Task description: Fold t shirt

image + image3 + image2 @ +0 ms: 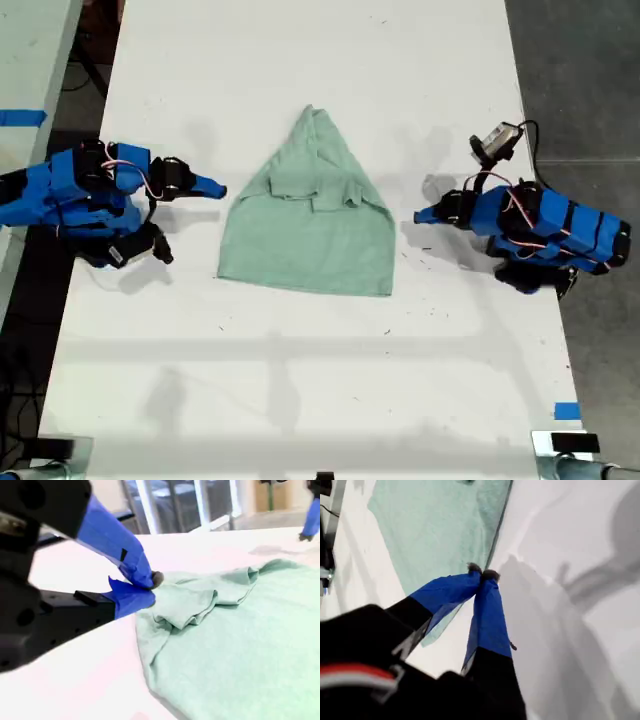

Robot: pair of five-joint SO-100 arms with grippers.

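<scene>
A plain mint-green t shirt (312, 228) is seen on a white table (300, 400); blue tape (566, 410) is stuck at five o'clock.

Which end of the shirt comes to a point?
The shirt's end toward the exterior view's top: its sides are folded inward into a peak, while the opposite end is wide and straight.

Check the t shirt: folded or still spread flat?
Partly folded: the t shirt has both sleeves turned in over its middle, leaving a tapered shape on the table; its lower body lies flat.
</scene>
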